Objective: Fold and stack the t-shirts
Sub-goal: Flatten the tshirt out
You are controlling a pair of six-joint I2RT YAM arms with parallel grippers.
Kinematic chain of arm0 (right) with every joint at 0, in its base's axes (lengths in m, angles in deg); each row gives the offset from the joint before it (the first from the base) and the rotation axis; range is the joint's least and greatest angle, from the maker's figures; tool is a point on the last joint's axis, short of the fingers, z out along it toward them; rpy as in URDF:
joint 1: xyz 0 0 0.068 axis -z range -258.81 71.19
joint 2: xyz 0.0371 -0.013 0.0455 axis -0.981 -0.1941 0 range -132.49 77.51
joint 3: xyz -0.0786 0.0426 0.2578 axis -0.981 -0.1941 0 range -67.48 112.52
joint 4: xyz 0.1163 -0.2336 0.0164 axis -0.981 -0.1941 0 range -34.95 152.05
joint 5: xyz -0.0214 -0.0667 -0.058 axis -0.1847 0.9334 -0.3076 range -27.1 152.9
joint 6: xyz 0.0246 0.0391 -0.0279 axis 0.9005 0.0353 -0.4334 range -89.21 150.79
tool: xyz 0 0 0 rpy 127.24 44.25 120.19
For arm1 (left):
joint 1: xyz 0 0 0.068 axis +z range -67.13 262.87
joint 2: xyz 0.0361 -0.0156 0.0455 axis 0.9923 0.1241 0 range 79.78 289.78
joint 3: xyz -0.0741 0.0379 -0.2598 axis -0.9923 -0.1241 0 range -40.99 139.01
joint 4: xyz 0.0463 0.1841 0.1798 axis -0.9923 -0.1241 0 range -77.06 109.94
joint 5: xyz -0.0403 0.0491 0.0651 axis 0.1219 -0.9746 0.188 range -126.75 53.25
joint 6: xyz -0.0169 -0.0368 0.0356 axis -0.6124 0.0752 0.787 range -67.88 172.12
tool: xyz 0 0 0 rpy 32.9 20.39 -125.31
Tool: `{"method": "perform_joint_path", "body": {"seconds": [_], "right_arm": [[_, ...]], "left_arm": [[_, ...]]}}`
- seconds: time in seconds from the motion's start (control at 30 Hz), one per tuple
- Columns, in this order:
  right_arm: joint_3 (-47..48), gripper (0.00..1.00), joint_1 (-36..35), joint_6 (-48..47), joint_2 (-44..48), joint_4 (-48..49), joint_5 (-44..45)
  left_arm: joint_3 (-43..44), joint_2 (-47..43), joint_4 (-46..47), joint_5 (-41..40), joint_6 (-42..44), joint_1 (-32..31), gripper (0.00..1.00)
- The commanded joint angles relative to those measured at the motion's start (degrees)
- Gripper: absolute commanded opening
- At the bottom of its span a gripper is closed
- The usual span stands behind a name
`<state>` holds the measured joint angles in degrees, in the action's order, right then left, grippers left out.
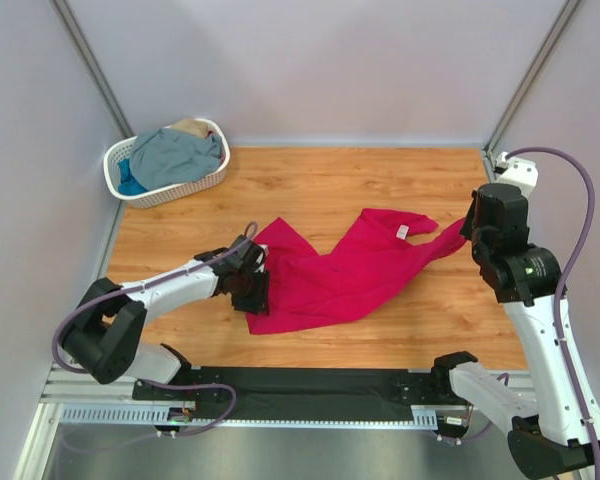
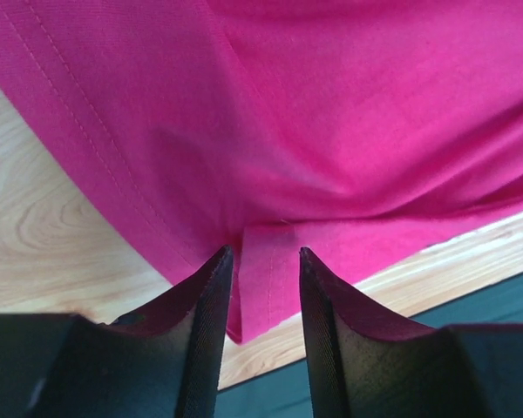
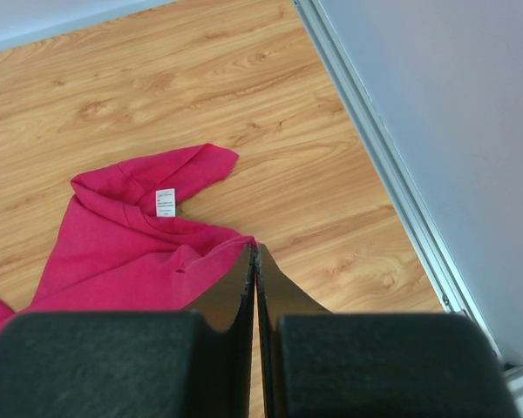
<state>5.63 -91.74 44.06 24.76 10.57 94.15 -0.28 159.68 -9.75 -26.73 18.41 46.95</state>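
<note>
Though crumpled, t-shirt (image 1: 350, 275) near-left to far-right

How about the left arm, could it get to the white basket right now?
Probably yes. Bare tabletop lies between the left claw and the white basket on its side, though its jaws straddle the pink t-shirt hem.

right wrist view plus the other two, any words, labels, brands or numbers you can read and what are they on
White label at the neck of the crimson t-shirt: a few lines of grey print, too small and blurred to read.
The same label in the top view: only a white speck, unreadable.
White basket and the clothes in it: no text visible.
Nothing else in any view carries words, brands, numbers or signs.
</note>
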Motion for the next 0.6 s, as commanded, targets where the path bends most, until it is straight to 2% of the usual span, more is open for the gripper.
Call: {"method": "perform_joint_path", "body": {"seconds": [0.0,0.2,0.3,0.33,0.4,0.5,0.57], "right_arm": [[0.03,0.00,0.18,-0.27,1.16,2.35,-0.66],[-0.24,0.00,0.19,-0.27,1.07,2.44,-1.10],[-0.41,0.00,0.19,-0.18,1.16,2.27,-1.10],[-0.50,0.00,0.18,-0.18,1.25,2.27,-1.01],[-0.42,0.00,0.19,-0.36,1.16,2.35,-0.75],[2.30,0.00,0.27,-1.32,0.81,2.97,1.78],[7.98,0.00,0.18,-2.64,0.11,3.50,3.64]], "left_arm": [[2.09,1.39,2.36,-0.09,0.93,0.06,0.44],[2.71,3.07,3.33,-0.09,1.37,-0.03,0.40],[3.32,3.16,2.71,-0.27,1.46,-0.03,0.22],[3.67,2.90,2.28,-0.35,1.46,-0.03,0.11],[5.51,1.06,-1.14,-1.14,0.93,-0.03,0.00],[12.44,-5.24,-10.51,-5.26,-0.38,0.06,0.00],[20.43,-9.39,-15.81,-11.84,-1.17,-0.02,0.00]]}}
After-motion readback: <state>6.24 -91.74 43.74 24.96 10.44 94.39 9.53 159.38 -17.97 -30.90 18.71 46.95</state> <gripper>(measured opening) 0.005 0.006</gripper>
